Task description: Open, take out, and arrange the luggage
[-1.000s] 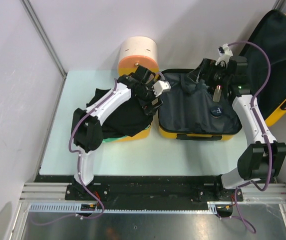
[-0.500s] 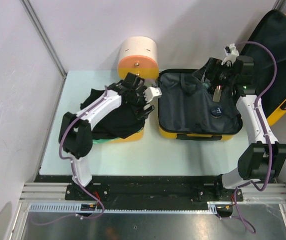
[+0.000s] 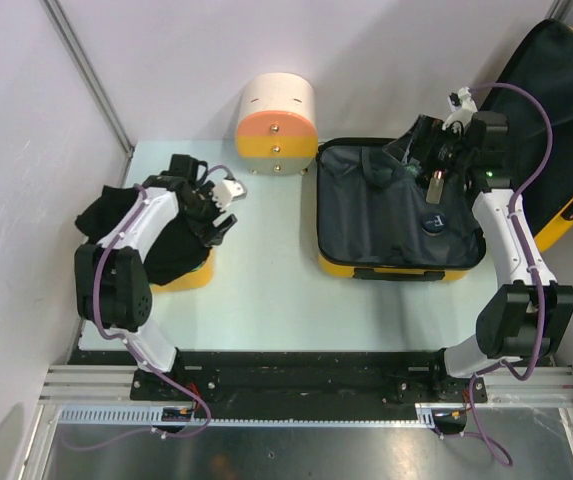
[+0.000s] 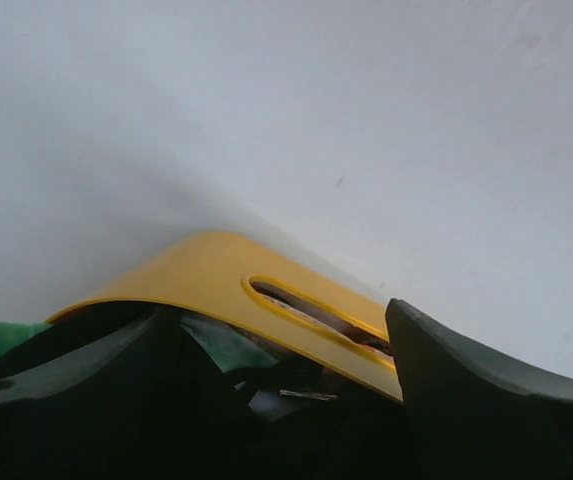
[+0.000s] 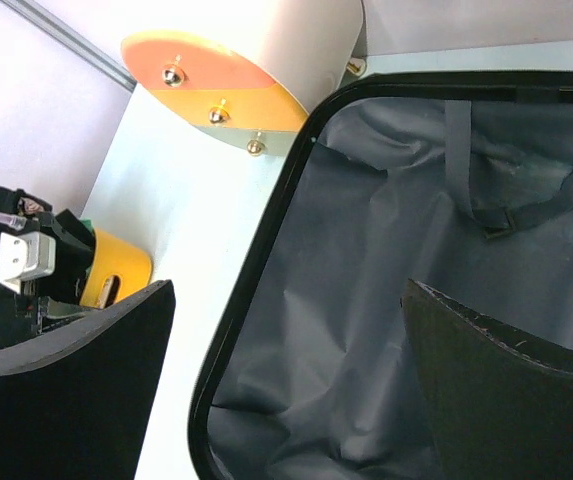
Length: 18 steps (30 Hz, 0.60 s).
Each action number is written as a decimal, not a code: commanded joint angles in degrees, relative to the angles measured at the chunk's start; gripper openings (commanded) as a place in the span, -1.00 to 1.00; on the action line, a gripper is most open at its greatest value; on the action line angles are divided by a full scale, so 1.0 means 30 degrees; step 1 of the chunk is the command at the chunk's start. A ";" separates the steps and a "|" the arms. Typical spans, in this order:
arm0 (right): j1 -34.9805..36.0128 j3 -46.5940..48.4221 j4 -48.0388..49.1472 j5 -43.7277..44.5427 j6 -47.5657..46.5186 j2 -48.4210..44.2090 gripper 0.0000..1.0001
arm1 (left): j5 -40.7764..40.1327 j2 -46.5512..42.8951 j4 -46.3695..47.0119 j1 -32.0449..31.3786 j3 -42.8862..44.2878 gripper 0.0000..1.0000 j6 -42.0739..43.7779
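Note:
The luggage [image 3: 331, 265] lies open on the right half of the table, a yellow shell with dark lining [image 5: 386, 250] and a black zipper rim. Its lid [image 3: 566, 120] leans up at the far right. My right gripper [image 3: 418, 152] hangs open over the luggage's back left part, nothing between its fingers [image 5: 66, 390]. A smaller yellow tub [image 3: 188, 275] piled with black clothes [image 3: 166, 240] stands at the left. My left gripper [image 3: 213, 210] is open at its right side. The tub's slotted rim [image 4: 216, 275] runs between the left gripper's [image 4: 286, 390] fingers.
A cream-and-orange cylinder [image 3: 276, 125] lies on its side at the table's back, left of the luggage; it also shows in the right wrist view [image 5: 266, 50]. Green fabric [image 4: 6, 340] peeks from under the black clothes. A wall [image 3: 26, 150] borders the table on the left.
My left gripper has swung left across the table and the yellow tub with its clothes has gone with it, away from the luggage. The right gripper shifted slightly, then held still.

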 commanded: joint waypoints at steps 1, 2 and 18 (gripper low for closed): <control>0.0097 0.0244 0.0922 -0.0340 0.0137 0.0082 0.99 | -0.2030 -0.0534 -0.2862 0.1970 -0.1177 0.75 0.1676; 0.0097 0.0215 0.0952 -0.0398 0.0138 0.0111 0.99 | -0.2116 -0.0681 -0.2922 0.2090 -0.1468 0.75 0.1881; 0.0883 0.0215 0.0368 0.0155 -0.3138 0.0053 0.99 | 0.2681 -0.2293 -0.4270 0.1039 0.5847 0.95 -0.1892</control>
